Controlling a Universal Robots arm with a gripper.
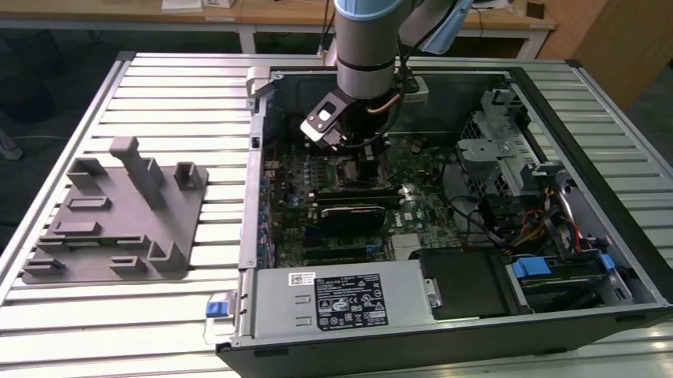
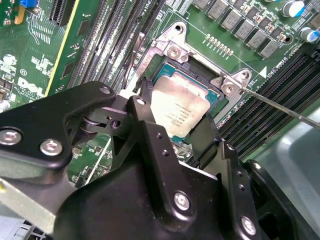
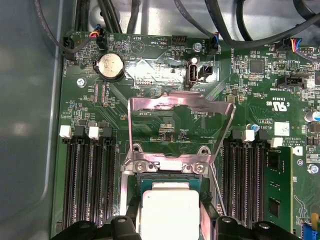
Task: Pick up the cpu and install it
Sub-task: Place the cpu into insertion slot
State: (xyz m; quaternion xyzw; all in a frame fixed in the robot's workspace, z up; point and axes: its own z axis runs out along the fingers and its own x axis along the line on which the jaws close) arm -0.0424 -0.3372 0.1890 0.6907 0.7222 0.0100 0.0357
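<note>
Exterior view: a slatted table [image 1: 158,87] held the open computer case [image 1: 589,157], desks [image 1: 273,12] behind; the arm [image 1: 368,47] stood vertical inside, its gripper [image 2: 177,120] part open over the cpu [image 2: 180,105] at the socket [image 2: 172,47] beneath it.

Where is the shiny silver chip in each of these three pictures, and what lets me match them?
Exterior view: hidden under the arm, above the motherboard.
Second wrist view: the cpu lies beside the silver hinge bracket.
First wrist view: the cpu lies between two banks of memory slots.
Shared landmark: the hinge bracket, in both wrist views.
</note>
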